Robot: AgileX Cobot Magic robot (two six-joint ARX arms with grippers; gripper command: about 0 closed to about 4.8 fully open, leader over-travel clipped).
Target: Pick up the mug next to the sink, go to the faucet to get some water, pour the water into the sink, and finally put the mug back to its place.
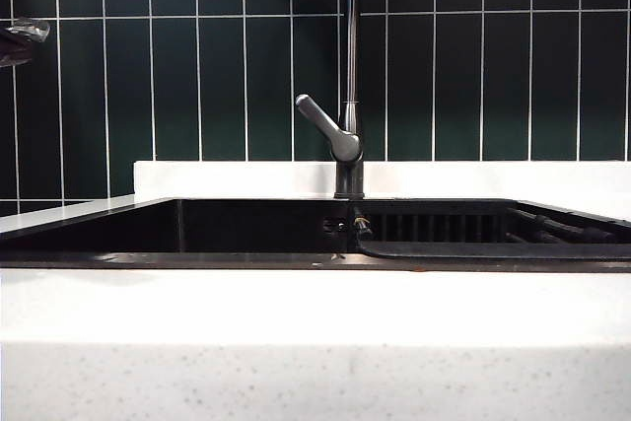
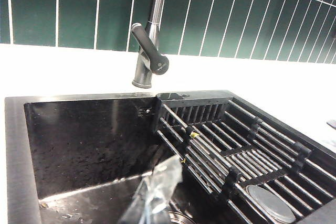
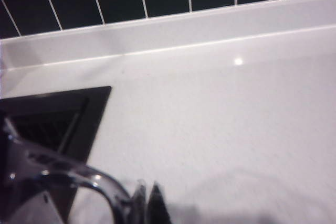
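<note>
The white counter is closest to the exterior camera. Behind it lies the black sink, stretching from 9 o'clock to 3 o'clock across that picture. The grey faucet stands at the sink's back edge, in the middle, and its pipe goes up to 12 o'clock. Its lever points toward 10 o'clock. Dark green tiles cover the wall behind.

Inside the sink, on one side, there is a black rack made of thin bars. A round silver lid lies under the bars. The other side has a bare, shiny black floor.

The left gripper is high up at 10 o'clock in the exterior view, well apart from the faucet. Its wrist camera looks down over the sink, and the gripper is closed on a clear, crinkly piece of plastic.

The right gripper is over the white counter, near a corner of the sink. Its dark fingers are pressed together. The clear mug is just beside them, and its curved handle reaches right up to them. The picture is blurry, so I cannot tell if they pinch the handle or what is in the mug.
</note>
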